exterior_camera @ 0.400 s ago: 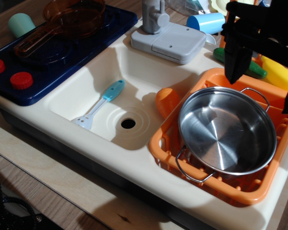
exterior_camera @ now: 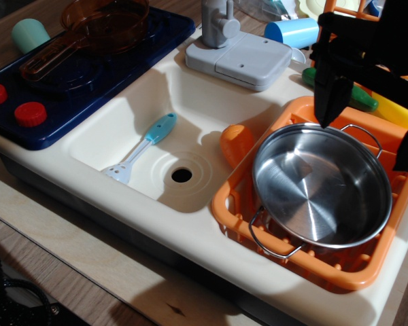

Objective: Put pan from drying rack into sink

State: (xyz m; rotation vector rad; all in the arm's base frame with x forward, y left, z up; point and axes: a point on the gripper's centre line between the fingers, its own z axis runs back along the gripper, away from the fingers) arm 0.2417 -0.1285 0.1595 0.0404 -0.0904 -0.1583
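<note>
I see sharp focus, hard light from upper right; glare on the pan (exterior_camera: 323,187), deep shadows across the sink (exterior_camera: 122,129), dark corners.

Toy kitchen set on a wooden bench (exterior_camera: 68,238) | cream plastic sink (exterior_camera: 129,136) with grey faucet (exterior_camera: 217,24) | navy stovetop (exterior_camera: 88,75), red knobs (exterior_camera: 30,114) | orange drying rack (exterior_camera: 272,261) holding steel pan (exterior_camera: 319,193)

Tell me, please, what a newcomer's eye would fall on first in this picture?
First comes the shiny steel pan, which sits in the bright orange drying rack at the right. Above its far rim hangs the black gripper, open and apart from it. At the left, the cream sink holds a blue-handled spatula.
</note>
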